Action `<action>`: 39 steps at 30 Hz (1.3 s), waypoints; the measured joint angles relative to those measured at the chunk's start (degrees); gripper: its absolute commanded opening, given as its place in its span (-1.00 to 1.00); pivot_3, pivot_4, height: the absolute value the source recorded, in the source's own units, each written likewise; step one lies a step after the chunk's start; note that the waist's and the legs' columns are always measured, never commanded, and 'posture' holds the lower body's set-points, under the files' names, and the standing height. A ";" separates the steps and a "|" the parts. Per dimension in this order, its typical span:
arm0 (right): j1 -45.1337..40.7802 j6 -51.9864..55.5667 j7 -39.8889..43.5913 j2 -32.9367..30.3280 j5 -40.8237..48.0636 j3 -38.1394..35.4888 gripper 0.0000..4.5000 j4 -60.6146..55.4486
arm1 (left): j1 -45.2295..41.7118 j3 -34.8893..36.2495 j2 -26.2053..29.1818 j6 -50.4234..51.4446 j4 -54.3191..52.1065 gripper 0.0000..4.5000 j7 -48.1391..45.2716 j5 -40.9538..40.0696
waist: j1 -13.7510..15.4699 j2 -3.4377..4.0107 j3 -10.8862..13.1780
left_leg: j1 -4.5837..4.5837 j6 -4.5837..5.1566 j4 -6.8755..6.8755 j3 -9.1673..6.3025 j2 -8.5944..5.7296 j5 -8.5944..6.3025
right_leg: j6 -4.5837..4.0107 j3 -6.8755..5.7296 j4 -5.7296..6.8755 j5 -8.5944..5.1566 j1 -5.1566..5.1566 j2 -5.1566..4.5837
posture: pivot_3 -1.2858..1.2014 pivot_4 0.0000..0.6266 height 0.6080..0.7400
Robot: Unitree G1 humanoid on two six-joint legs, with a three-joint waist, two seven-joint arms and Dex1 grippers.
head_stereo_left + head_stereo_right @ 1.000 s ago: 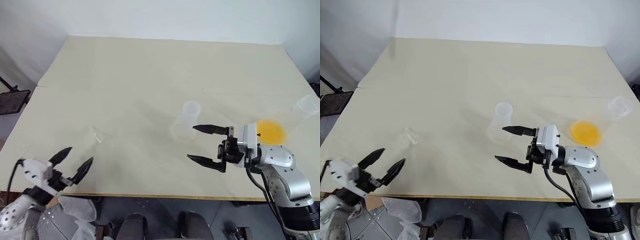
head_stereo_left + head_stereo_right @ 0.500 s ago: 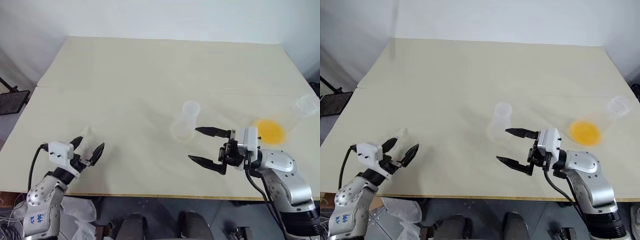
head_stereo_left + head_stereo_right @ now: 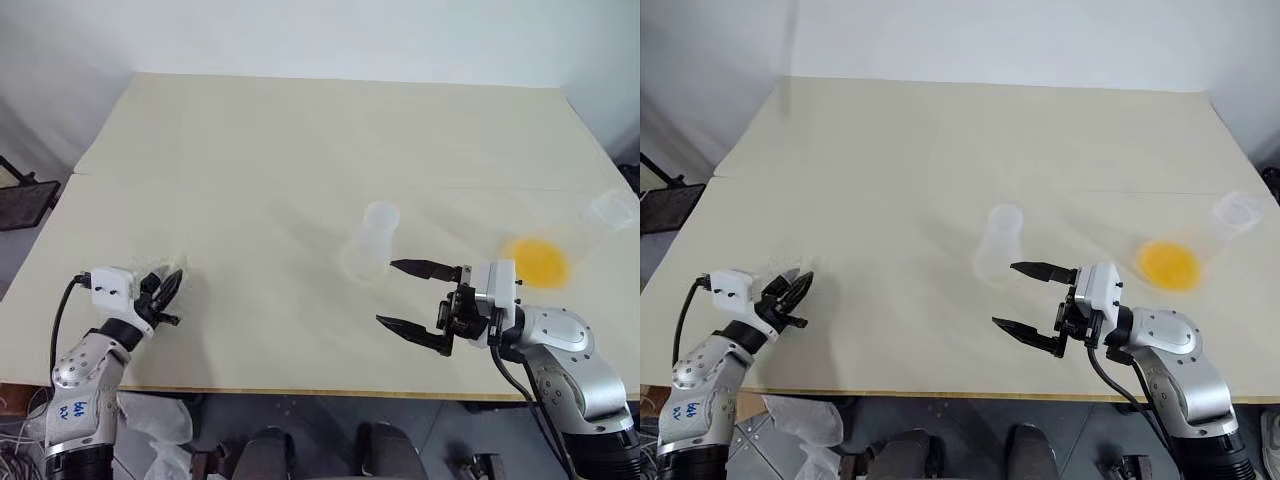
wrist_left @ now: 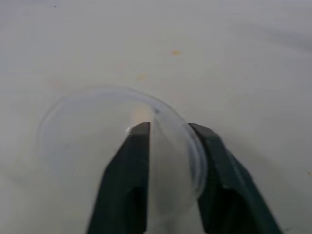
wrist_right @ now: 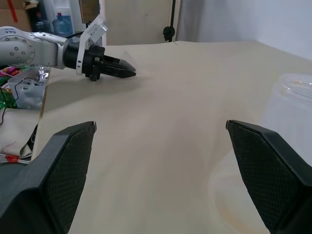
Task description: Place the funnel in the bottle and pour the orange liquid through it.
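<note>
Item: small colourless see-through funnel [image 4: 122,141], lying at the near left edge of the pale worktop [image 3: 300,140], its flared rim pinched between the closed fingers of the left pincer [image 3: 166,290].

Item: small clear bottle [image 3: 372,240], upright mid-worktop, well apart from the funnel.

Item: orange liquid [image 3: 540,262], pooled in a larger clear flask at the right.

Item: right pincer [image 3: 412,296], spread wide, empty, just beside the bottle.

Step judged in hand: securing the funnel. Next required: a lift and carry to the bottle's neck, spout downward.
</note>
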 measured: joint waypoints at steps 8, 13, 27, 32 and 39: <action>3.16 -0.87 -0.17 -0.04 0.48 -3.09 1.00 -1.88 | -2.41 0.57 0.50 -1.86 1.13 -0.98 -6.93 -5.08 | 0.60 0.00 0.00 | -0.01 0.00 0.00 -0.02 -0.01 0.00 | 0.00 -0.03 -0.02 0.00 0.02 -0.02 | 0.03 -0.52 1.00; 5.87 -0.90 -2.08 -0.04 1.51 -6.74 1.00 -4.45 | -8.95 -1.76 5.37 -1.14 -1.97 -0.98 -17.49 -10.22 | 0.77 0.00 0.00 | 0.01 0.00 0.00 -0.02 -0.03 0.00 | 0.00 -0.04 -0.02 0.00 0.04 -0.01 | 0.03 -0.52 1.00; 19.55 -4.49 -15.60 8.23 1.55 -18.13 1.00 -12.24 | -63.99 -33.16 5.12 -12.49 23.80 -0.98 -48.11 6.28 | 0.93 0.02 -0.02 | -0.10 0.00 -0.18 0.81 -0.09 -0.01 | 0.00 -0.16 -0.04 0.00 -0.19 0.02 | 0.03 -0.52 1.00; 23.63 -6.25 -18.75 11.54 -0.73 -17.48 1.00 -14.38 | -71.43 -36.85 0.25 -19.52 36.77 -0.98 -49.74 12.10 | 0.09 0.02 -0.01 | -0.10 0.00 -0.16 0.91 0.00 0.00 | 0.00 -0.16 -0.02 0.00 -0.29 0.05 | 0.03 -0.52 1.00; 27.36 -9.76 -21.99 15.62 -4.04 -15.00 1.00 -16.89 | -76.11 -39.42 -1.81 -31.19 47.24 -0.98 -52.03 18.56 | 0.13 0.01 -0.01 | -0.14 0.00 -0.08 0.89 0.01 0.00 | 0.00 -0.14 -0.01 0.00 -0.29 0.04 | 0.03 -0.52 1.00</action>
